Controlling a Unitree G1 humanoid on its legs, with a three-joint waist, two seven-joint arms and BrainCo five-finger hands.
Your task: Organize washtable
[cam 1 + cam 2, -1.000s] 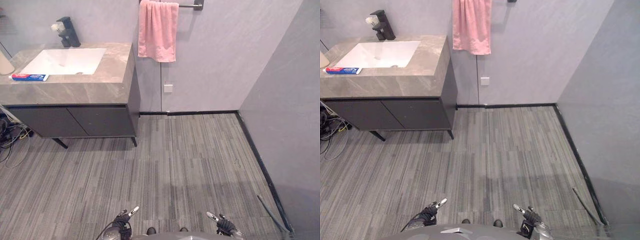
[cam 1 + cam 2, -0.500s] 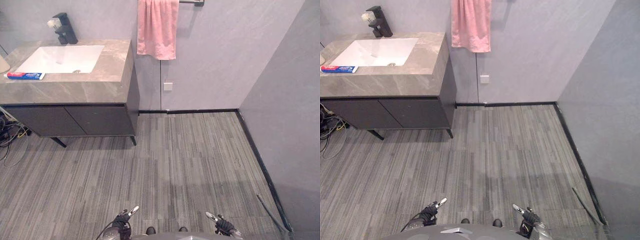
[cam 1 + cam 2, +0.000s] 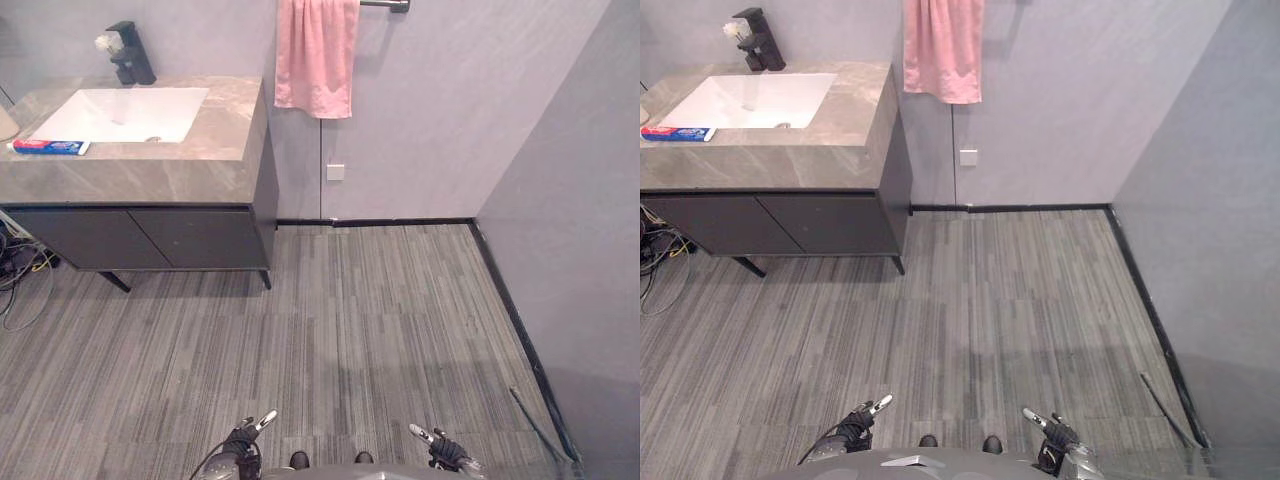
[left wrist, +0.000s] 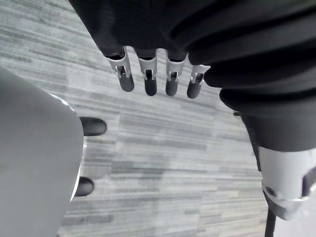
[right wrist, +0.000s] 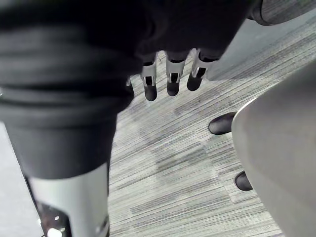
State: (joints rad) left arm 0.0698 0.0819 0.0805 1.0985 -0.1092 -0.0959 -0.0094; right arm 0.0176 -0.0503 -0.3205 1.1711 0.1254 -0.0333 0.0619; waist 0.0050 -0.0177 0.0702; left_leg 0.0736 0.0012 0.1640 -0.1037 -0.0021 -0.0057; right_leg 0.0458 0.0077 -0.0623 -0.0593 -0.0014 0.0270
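Observation:
The washtable [image 3: 170,180] stands at the far left: a grey stone top with a white sink [image 3: 125,113] and a black faucet [image 3: 126,52] behind it. A toothpaste box [image 3: 47,147], red, white and blue, lies flat on the counter in front of the sink. A pink towel [image 3: 314,55] hangs from a wall bar to the right of the counter. My left hand [image 3: 245,440] and right hand [image 3: 440,446] hang low at my sides, far from the counter, fingers straight and holding nothing. The same straight fingers [image 4: 148,74] show over bare floor, as do the right hand's fingers [image 5: 170,74].
Dark cabinet doors [image 3: 140,238] sit under the counter. Loose cables [image 3: 15,280] lie on the floor at its left end. A wall [image 3: 570,220] closes in the right side, with a dark baseboard along it. Striped grey carpet [image 3: 360,320] lies between me and the counter.
The camera has shifted slightly, so the washtable sits a little higher and further left in the picture. Both hands stay low and open.

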